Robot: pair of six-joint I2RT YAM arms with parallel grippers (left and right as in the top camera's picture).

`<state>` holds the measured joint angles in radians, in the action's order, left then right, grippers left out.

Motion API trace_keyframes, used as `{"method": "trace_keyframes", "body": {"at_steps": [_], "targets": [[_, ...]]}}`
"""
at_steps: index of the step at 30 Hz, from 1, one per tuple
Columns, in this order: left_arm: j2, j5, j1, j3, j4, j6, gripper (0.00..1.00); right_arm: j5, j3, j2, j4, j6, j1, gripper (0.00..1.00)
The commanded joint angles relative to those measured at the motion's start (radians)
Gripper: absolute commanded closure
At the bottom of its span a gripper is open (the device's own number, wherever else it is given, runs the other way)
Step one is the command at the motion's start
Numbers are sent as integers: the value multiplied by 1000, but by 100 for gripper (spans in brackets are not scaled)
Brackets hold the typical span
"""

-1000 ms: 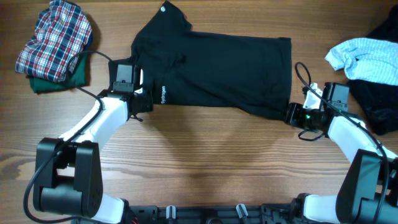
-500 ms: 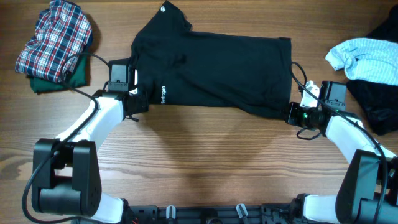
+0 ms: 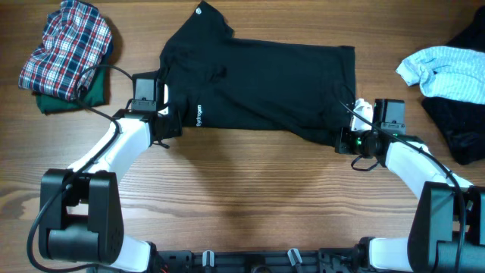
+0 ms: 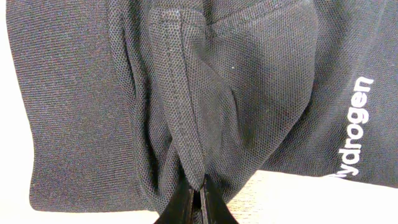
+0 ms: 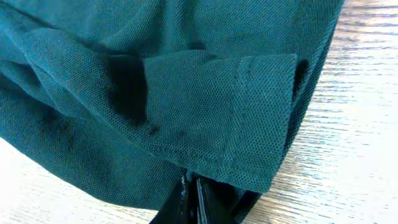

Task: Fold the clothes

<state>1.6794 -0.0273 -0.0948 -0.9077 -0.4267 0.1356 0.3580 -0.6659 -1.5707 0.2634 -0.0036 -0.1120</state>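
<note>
The clothes in hand are a black short-sleeved T-shirt (image 3: 258, 83) with small white print, lying spread on the wooden table (image 3: 250, 197). My left gripper (image 3: 171, 126) is at the shirt's near left edge, beside the white lettering. In the left wrist view the left gripper (image 4: 200, 196) is shut on a raised fold of the black fabric (image 4: 249, 74). My right gripper (image 3: 342, 140) sits at the shirt's near right corner. In the right wrist view the right gripper (image 5: 191, 190) is shut on the hemmed edge of the shirt (image 5: 155, 62), which looks teal there.
A plaid garment (image 3: 68, 42) lies on a green one (image 3: 72, 100) at the far left. A light blue garment (image 3: 443, 68) and a dark one (image 3: 464, 129) lie at the right edge. Bare wood runs along the near side between the arms.
My right gripper has moved left onto the shirt's near right corner and shut on the hem. The left arm barely moved, still gripping its fold.
</note>
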Motion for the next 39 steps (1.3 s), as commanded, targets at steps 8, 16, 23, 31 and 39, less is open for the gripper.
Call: {"method": "trace_keyframes", "body": {"at_steps": [8,16,23,31,39], "targets": [[-18,15,8,5,-51,-1,96,-21,-96,-13,205,34,-1,96],[-152,-94,9,5,-199,3,96,-21,-217,11,395,66,-78,96],[-173,-195,79,5,-221,37,96,-33,-220,13,445,64,-152,96],[-172,-179,201,5,-231,56,96,-64,-220,13,446,87,-203,96],[-172,-138,209,5,-252,55,96,-77,-220,13,437,94,-203,96]]}}
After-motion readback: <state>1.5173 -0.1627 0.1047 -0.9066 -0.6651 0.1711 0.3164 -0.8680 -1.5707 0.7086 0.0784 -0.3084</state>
